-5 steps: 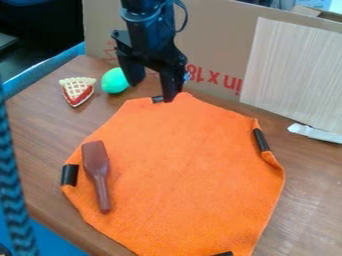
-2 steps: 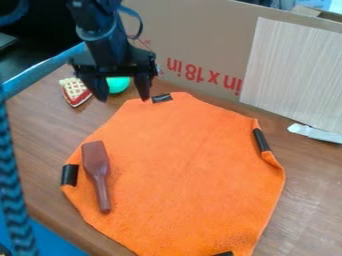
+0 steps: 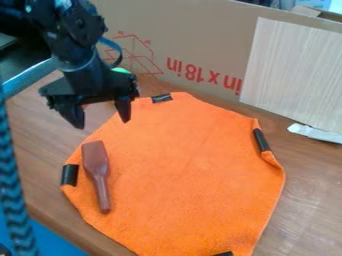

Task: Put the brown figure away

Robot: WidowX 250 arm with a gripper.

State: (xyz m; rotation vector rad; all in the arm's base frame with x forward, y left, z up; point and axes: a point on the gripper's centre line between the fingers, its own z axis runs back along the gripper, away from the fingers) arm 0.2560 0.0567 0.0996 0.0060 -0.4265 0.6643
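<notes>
Brown figure [image 3: 96, 162] lies on the cloth [image 3: 187, 160], near side of the released pincer [image 3: 103, 122]

The brown figure has the form of a spatula. It rests flat on the orange cloth, lower in the view than the pincer, with its wide end towards the pincer and its narrow handle pointing away. The pincer is hanging with its two fingers spread apart, and nothing is between them. From the pincer, the cloth extends to the right and towards the camera, on the wooden table [image 3: 40, 135]. Just behind the pincer, a green object [image 3: 121, 70] is partly hidden. Farther behind stands the cardboard [image 3: 200, 45], and well to the right of the pincer a pale panel [image 3: 294, 70] is in front of this cardboard.
</notes>
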